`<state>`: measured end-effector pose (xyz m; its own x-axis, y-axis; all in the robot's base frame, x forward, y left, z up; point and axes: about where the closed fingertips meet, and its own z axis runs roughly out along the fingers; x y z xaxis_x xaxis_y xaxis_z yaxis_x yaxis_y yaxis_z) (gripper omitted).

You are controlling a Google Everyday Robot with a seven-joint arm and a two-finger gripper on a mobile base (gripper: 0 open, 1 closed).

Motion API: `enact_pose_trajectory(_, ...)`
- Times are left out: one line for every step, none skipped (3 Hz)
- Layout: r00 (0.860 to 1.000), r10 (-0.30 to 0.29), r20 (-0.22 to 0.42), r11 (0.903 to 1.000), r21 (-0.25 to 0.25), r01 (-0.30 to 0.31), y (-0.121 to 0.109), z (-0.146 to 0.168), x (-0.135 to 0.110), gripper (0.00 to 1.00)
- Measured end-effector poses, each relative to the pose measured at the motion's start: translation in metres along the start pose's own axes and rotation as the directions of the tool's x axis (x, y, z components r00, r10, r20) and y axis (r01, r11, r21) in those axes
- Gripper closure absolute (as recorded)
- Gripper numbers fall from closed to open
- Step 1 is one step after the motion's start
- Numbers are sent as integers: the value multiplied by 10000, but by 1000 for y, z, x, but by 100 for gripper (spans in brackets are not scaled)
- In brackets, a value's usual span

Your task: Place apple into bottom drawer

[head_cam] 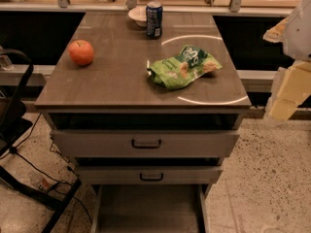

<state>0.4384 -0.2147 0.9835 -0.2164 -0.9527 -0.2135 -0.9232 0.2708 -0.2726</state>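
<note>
Camera view shows you the apple sitting upright on the cabinet top, by the top's left edge. It is the thing farthest to the left of the gripper and well apart from it. Farther back and closer to the gripper stands a bowl with a can just beside it on the gripper's side. Next comes the green bag, lying flat, the nearest of the things on the top to the gripper but still apart from it. Below the top, to the gripper's lower left, you see three drawers, the upper two shut. The bottom drawer is pulled out, its inside open to view. The gripper itself hangs off the cabinet's right side, well above the top's height, touching nothing. It is released.
</note>
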Motion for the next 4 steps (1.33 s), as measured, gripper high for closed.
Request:
enact_pose_trajectory(9999, 49, 132, 10000, -24, -49, -2, 0, -4, 0)
enact_pose_trajectory(9918, 557, 1150, 9982, -287, -527, -18, 2, -34, 0)
enact_pose_trajectory(9364, 1841, 2989, 9829, -499, -1773, -37, 6, -68, 0)
enact_pose_trajectory(8142, 2283, 5338, 9688, -419, -2442, -47, -6, -124, 0)
